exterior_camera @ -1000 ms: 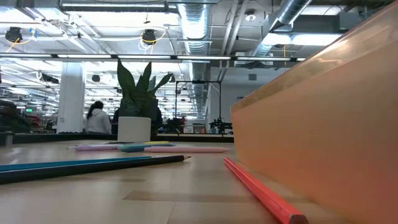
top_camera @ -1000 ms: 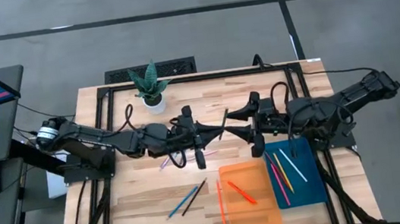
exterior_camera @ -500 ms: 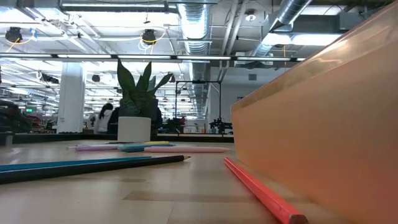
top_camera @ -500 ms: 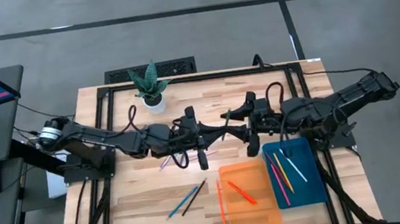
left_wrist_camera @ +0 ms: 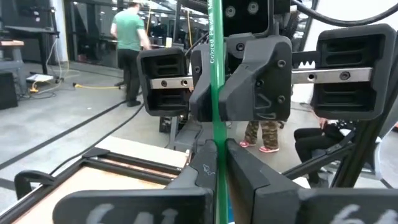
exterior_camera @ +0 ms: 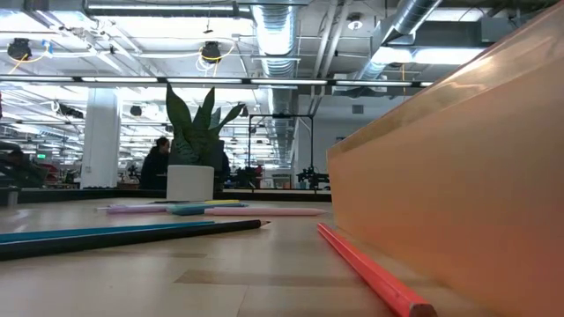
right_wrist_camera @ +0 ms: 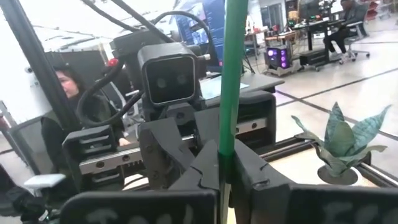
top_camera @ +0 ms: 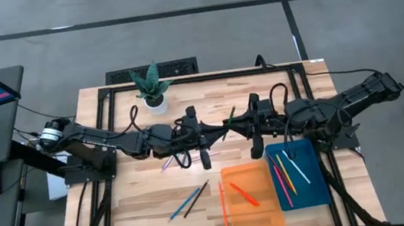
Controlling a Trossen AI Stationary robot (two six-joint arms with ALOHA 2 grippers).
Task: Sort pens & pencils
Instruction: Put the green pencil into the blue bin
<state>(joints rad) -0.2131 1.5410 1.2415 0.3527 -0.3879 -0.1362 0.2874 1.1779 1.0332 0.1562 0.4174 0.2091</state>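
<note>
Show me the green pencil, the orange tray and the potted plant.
green pencil [left_wrist_camera: 217, 93], left wrist view, middle of its shaft.
orange tray [top_camera: 270, 211], high view, bare floor near a corner.
potted plant [top_camera: 151, 84], high view, its leaves.

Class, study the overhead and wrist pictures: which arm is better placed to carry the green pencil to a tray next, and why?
Probably the right. Both the left tool and right tool pinch the green pencil mid-table, but the orange tray and blue tray lie on the right arm's side.

green pencil [left_wrist_camera: 217, 93], orange tray [top_camera: 253, 199], blue tray [top_camera: 308, 187]
</note>
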